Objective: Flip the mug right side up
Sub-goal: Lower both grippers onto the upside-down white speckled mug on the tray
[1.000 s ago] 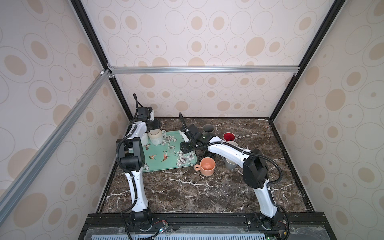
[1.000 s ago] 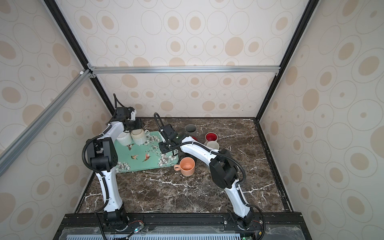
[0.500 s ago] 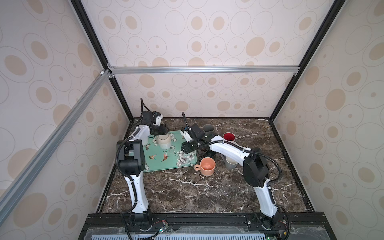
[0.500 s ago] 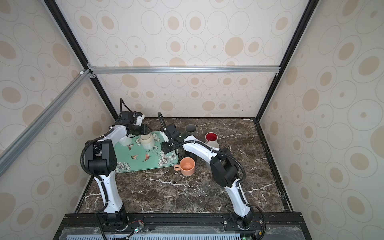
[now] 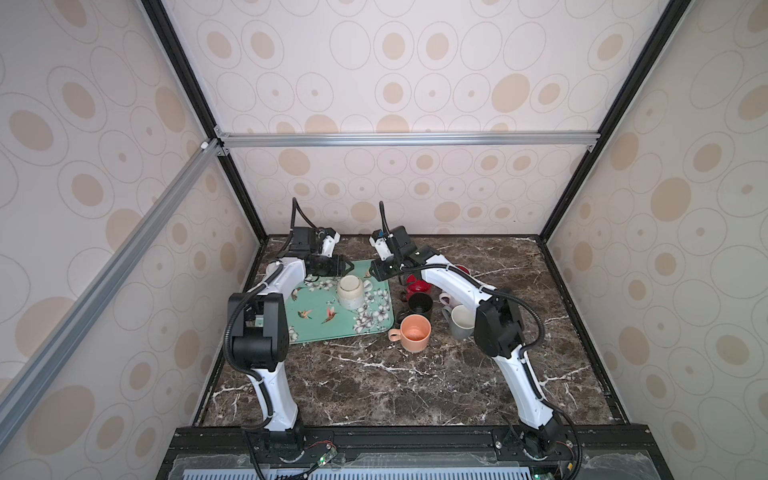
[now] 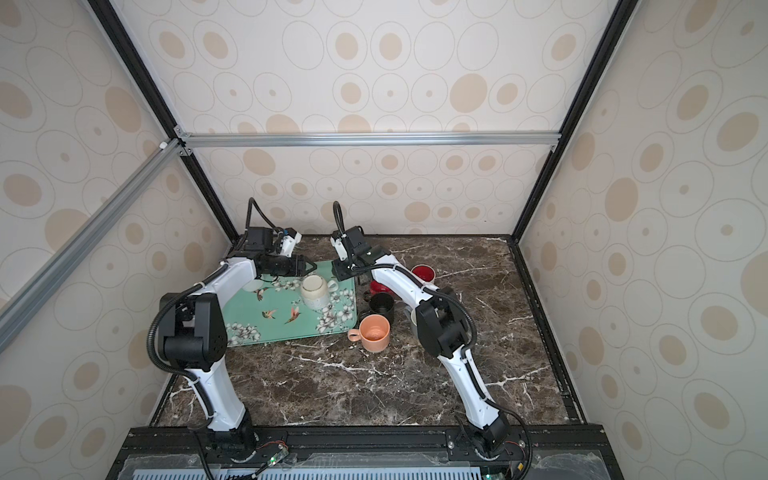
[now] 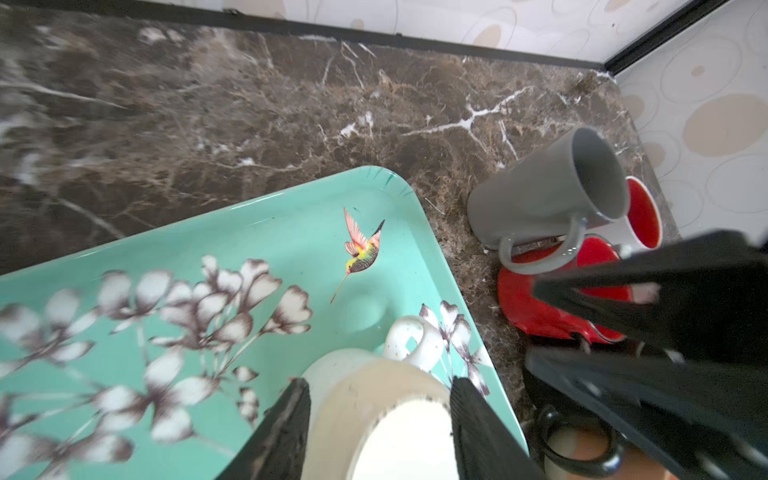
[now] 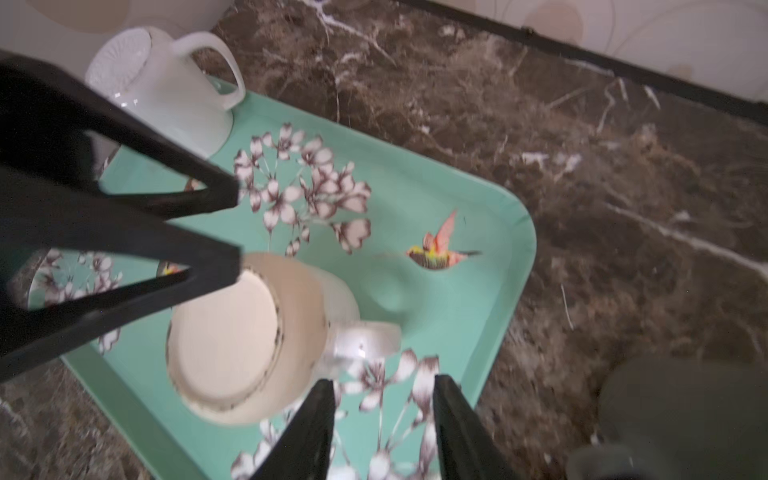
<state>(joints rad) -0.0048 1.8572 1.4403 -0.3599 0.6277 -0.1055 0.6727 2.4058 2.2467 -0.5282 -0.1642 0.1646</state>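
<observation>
The mug (image 5: 351, 291) (image 6: 314, 292) is cream with a speckled handle. It hangs base-up and tilted over the right part of the teal tray (image 5: 332, 326). My left gripper (image 7: 380, 386) (image 5: 345, 272) is shut on the mug (image 7: 374, 411), one finger on each side of its body near the base. My right gripper (image 8: 384, 382) (image 5: 376, 271) stands open beside the mug (image 8: 241, 336) with nothing between its fingers. The mug's handle (image 8: 365, 340) lies just ahead of its fingertips. The mug's mouth is hidden.
A white mug (image 8: 162, 95) stands upside down at the tray's far left corner. Right of the tray stand several mugs: red (image 5: 415, 286), black (image 5: 419, 303), orange (image 5: 413, 332) and grey (image 5: 461, 322). The back wall is close behind both grippers.
My left gripper has carried the cream mug from the tray's far left corner to its right side. The right gripper has shifted toward the back wall, and its fingers have narrowed.
</observation>
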